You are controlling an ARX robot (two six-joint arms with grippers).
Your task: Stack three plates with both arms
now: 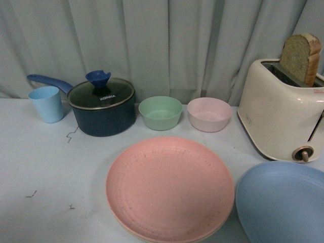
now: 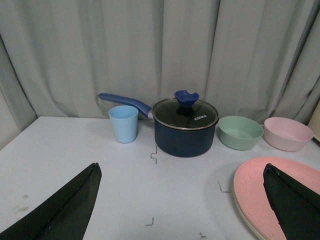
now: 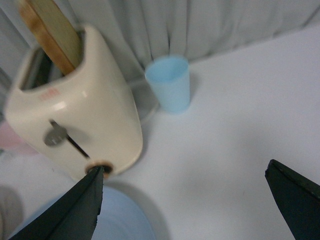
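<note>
Right now the pink plate (image 1: 169, 190) lies flat at the near middle of the bench (image 1: 50, 172). A paler rim shows just under its edge in the left wrist view, apparently the cream-beige plate (image 2: 240, 212) beneath it. The light blue plate (image 1: 283, 202) sits at 3 o'clock from the pink one, just beside it and not on it, and is cut off by the frame.

From the pink plate, a dark blue saucepan (image 1: 104, 109) with a glass lid stands at 11 o'clock. A light blue cup (image 1: 46, 104) stands at 9 o'clock from the pan, under its handle. A green bowl (image 1: 160, 112) is at 12 o'clock and a pink bowl (image 1: 209, 114) at 1 o'clock, the two close together. A cream toaster (image 1: 278, 114) stands at 2 o'clock with a slice of bread (image 1: 301, 58) upright in its slot. A grey curtain (image 1: 177, 45) hangs behind everything.

The left tool (image 2: 181, 169) is spread wide and holds nothing, with one finger over the pink plate's edge. The right tool (image 3: 185, 169) is also spread wide and empty above the bare bench, near the toaster and a second blue cup (image 3: 170, 85).
</note>
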